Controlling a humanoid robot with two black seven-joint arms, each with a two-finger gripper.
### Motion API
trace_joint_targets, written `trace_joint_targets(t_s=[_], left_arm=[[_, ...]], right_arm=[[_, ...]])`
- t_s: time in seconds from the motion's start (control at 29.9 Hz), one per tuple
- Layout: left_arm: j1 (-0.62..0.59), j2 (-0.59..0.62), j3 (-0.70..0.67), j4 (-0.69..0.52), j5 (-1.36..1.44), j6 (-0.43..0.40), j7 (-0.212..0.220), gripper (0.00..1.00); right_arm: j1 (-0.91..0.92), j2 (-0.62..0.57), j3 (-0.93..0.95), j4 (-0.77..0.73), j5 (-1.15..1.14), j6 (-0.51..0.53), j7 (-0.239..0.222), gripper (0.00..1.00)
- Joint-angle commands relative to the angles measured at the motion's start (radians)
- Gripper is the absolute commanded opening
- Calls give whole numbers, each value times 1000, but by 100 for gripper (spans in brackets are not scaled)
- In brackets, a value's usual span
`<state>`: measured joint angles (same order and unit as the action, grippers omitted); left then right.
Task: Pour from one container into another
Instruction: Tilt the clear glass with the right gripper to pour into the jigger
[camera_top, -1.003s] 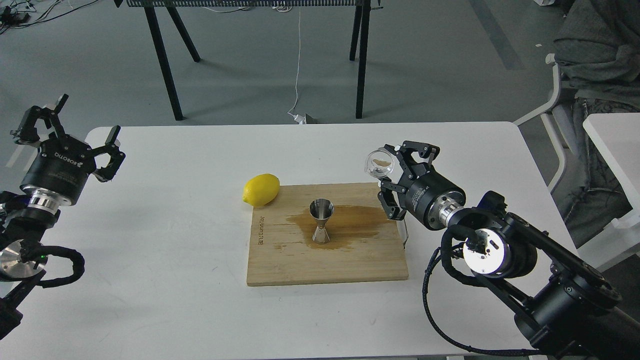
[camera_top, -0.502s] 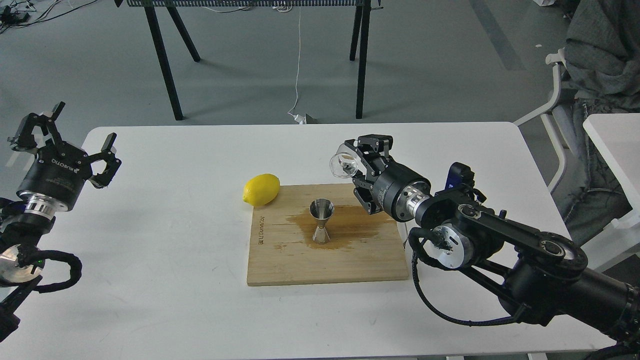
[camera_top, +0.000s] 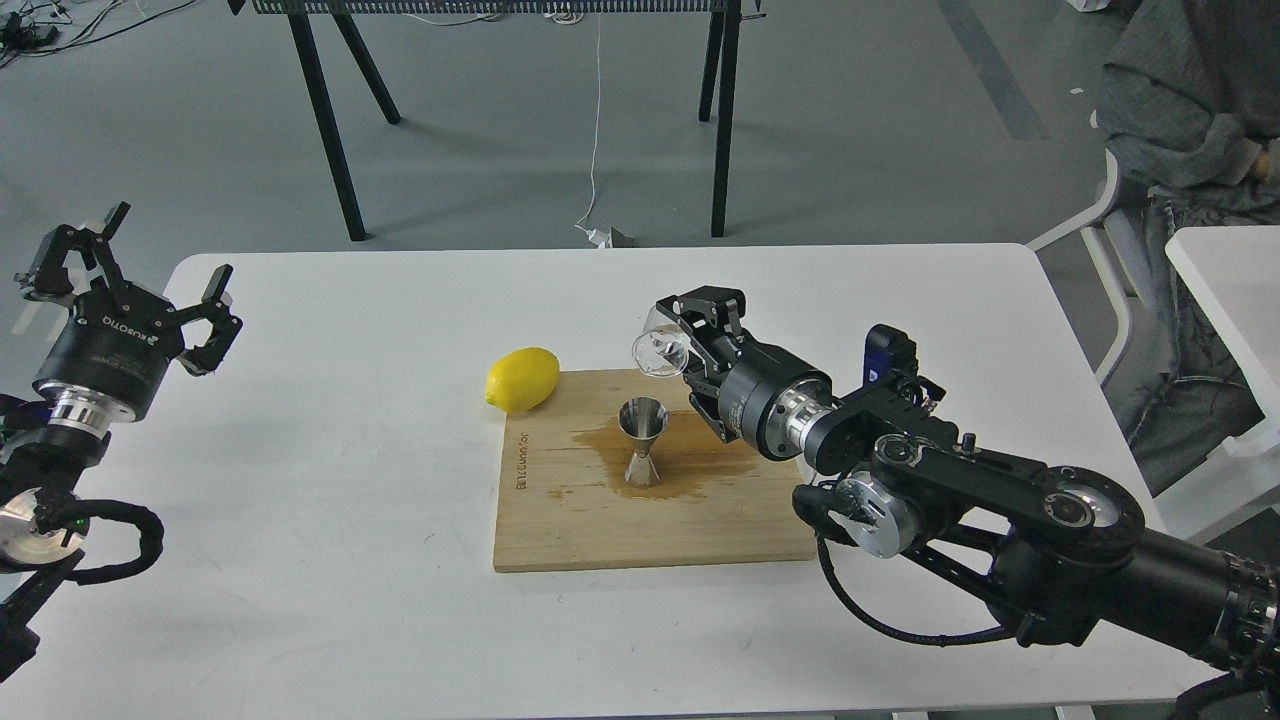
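Clear cup (camera_top: 661, 349) clamped in right gripper (camera_top: 690, 345), tilted above jigger (camera_top: 642, 440).

Single head view; looks forward and down over white table (camera_top: 350, 620) from near edge; floor beyond.

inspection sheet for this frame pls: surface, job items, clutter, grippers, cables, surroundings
Surface: white table; wooden cutting board with a brown wet stain around the jigger.
Job's things: clear cup held tipped, above and right of the steel jigger, which stands upright on the board.
Clutter: lemon at the board's far-left corner.
Grippers: right gripper shut on the clear cup; left gripper open, holding nothing, at the table's left edge.
Cables: white cable on the floor; black cable looping under the right arm.
Surroundings: black table legs; seated person at right.
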<state>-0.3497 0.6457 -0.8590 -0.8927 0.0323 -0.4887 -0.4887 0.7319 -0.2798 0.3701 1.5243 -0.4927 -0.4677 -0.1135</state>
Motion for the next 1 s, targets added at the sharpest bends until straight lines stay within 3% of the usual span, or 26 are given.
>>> trace_joint_targets(t_s=[0.0,0.97], left_arm=[[0,-6,0,0,0,0,0,99],[1,-11,1,0,1,0,0,99]], right_arm=[[20,-4,-34,1,-24,0,0,43],[92,-44,-157,-1,-216,-3,0,42]])
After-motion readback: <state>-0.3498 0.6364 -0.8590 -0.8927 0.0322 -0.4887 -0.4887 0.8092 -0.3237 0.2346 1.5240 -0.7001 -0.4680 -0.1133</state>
